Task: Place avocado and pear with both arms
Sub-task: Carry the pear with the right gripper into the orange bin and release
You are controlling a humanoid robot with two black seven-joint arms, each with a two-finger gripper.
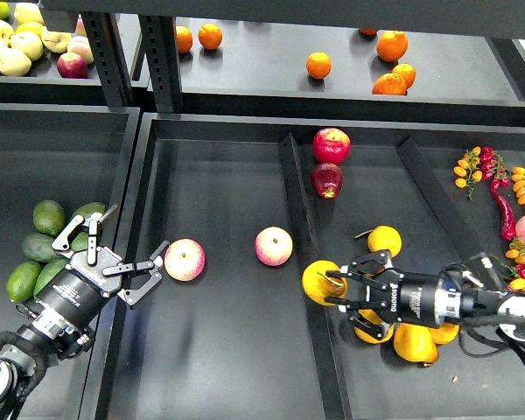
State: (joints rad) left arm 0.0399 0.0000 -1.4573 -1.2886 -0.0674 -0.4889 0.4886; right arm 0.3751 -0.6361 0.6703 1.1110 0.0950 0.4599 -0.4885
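Right gripper is carrying the pear — placing comes next; left gripper is hovering wide open, empty — avocado ungrasped.

Shop produce display: black shelf trays holding sorted fruit.

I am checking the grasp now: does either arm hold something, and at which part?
The right gripper holds the roundish yellow-orange pear by its right side. The left gripper is open and holds nothing.
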